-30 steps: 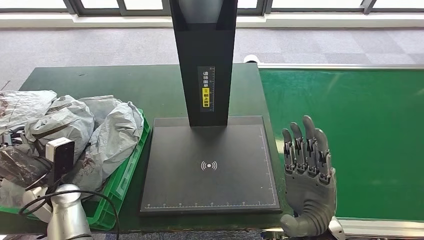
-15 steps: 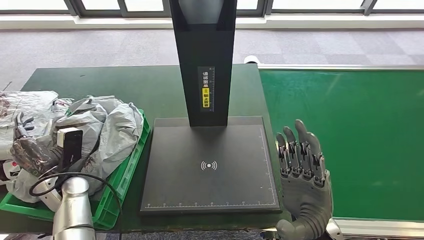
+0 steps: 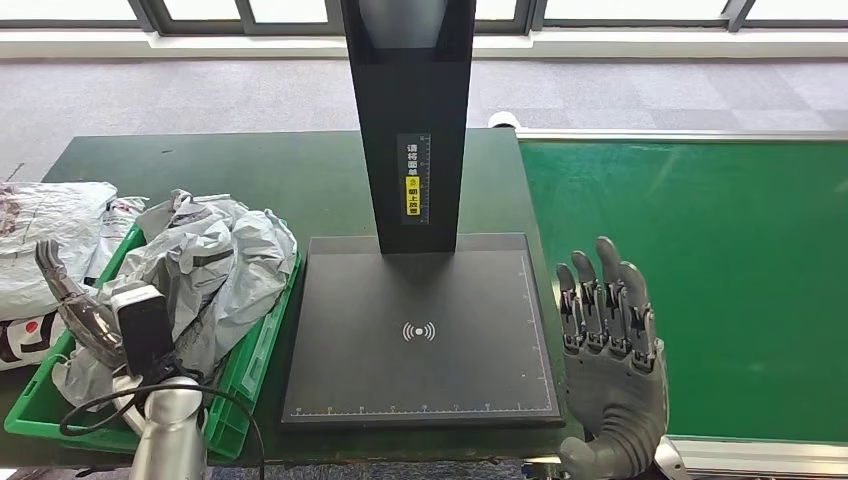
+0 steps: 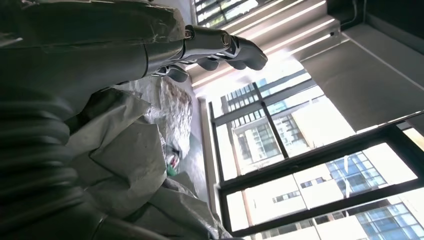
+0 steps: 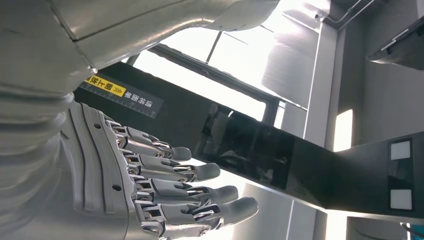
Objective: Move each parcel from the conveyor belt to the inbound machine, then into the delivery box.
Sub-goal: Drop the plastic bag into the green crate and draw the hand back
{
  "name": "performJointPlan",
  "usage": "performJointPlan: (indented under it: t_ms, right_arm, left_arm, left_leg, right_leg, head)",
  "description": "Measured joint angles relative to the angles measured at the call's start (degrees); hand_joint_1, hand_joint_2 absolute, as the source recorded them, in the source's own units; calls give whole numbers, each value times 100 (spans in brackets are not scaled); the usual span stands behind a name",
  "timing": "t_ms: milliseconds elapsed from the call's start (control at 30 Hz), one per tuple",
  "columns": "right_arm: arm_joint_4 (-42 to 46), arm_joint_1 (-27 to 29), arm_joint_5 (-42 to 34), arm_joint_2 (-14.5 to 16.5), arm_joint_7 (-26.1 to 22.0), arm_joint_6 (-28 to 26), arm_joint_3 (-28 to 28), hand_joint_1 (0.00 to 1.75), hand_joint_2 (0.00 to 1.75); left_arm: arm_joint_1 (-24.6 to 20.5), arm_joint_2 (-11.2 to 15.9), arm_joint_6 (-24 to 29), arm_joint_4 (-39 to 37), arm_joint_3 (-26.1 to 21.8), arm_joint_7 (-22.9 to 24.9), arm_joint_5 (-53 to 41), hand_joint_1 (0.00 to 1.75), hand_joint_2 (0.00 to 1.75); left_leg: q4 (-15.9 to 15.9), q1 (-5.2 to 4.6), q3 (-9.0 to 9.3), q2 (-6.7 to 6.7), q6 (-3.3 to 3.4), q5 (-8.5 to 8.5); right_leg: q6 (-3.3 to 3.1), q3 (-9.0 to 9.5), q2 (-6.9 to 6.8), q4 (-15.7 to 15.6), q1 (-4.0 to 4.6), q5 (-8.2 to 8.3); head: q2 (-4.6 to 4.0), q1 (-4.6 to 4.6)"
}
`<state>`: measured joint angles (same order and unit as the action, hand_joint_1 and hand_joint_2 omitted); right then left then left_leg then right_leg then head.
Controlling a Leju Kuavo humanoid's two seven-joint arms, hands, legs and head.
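My right hand (image 3: 612, 370) stands upright at the near edge of the table, fingers (image 3: 600, 290) straight and side by side, holding nothing; it sits between the scanner plate (image 3: 420, 335) and the belt (image 3: 700, 280). In the right wrist view the same fingers (image 5: 190, 187) are stretched out flat, with the scanner's black post (image 5: 225, 135) behind them.

My left hand (image 3: 75, 310) is over the green bin (image 3: 250, 350), near its left side, fingers extended and apart, gripping nothing. It hovers just above the grey parcels (image 3: 215, 265) heaped in the bin; I cannot tell whether it touches them. In the left wrist view the fingers (image 4: 220, 47) curl slightly over the crumpled grey bags (image 4: 130, 155).

The parcels fill the bin to the left of the scanner plate, and more bags (image 3: 50, 235) lie beside the bin at the far left. The post (image 3: 410, 120) rises from the back of the plate and carries a yellow label (image 3: 411, 190). The green belt runs along the right of the dark green table (image 3: 250, 170).
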<state>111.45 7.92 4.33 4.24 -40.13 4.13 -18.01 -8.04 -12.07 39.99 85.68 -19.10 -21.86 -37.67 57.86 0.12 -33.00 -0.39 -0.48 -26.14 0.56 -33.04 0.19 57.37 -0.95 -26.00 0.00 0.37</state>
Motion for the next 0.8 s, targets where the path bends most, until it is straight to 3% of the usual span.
performJointPlan:
  t_ms: [233, 567, 800]
  right_arm:
    - [2, 0, 45, 0, 0, -15, 0, 0, 175]
    - [2, 0, 46, 1, 0, -17, 0, 0, 175]
    - [24, -3, 95, 18, -1, -120, 0, 0, 175]
  left_arm:
    - [709, 0, -4, 724, 795, -98, 609, 0, 0]
    - [934, -1, -2, 1010, 1035, -122, 634, 0, 0]
    - [1150, -274, -2, 1503, 1037, -1072, 834, 0, 0]
  left_leg:
    - [1, 0, -15, 3, 4, -3]
    - [1, 3, -22, 3, 2, -2]
    - [1, 2, -29, 3, 3, -3]
  right_leg:
    - [4, -17, 2, -4, 1, 0]
    - [2, -25, 2, -1, 6, 0]
    - [3, -28, 2, -2, 4, 0]
  head:
    - [0, -1]
    - [0, -2]
    - [0, 1]
